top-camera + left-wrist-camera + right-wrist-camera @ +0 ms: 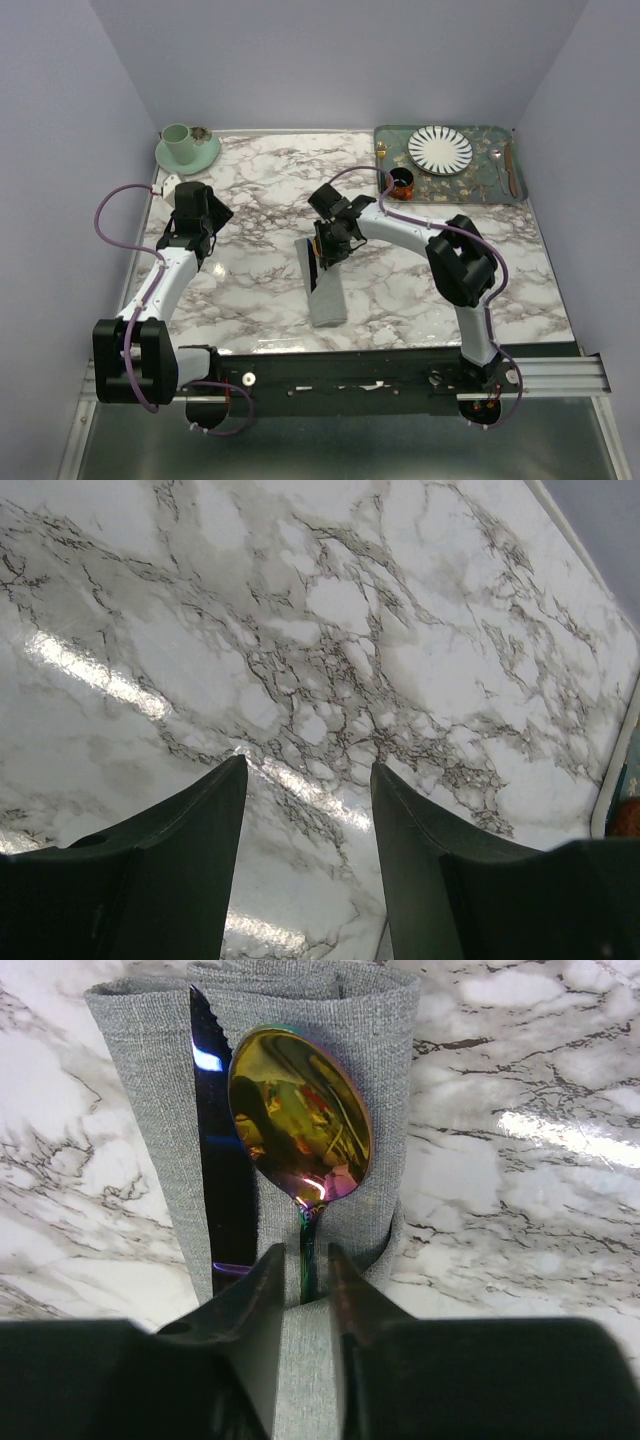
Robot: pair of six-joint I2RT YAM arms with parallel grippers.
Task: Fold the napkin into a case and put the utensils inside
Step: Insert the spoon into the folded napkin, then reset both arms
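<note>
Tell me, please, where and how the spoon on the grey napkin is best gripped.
Grip the spoon by its thin stem below the bowl, from above at the handle end: the bowl is wide and rounded, and the knife lies close alongside.

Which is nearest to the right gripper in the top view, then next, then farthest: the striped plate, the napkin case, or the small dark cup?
1. The napkin case: mid-table, right under the right gripper.
2. The small dark cup: back and to the right, by the front left corner of the green tray.
3. The striped plate: farther back, on that tray.
</note>
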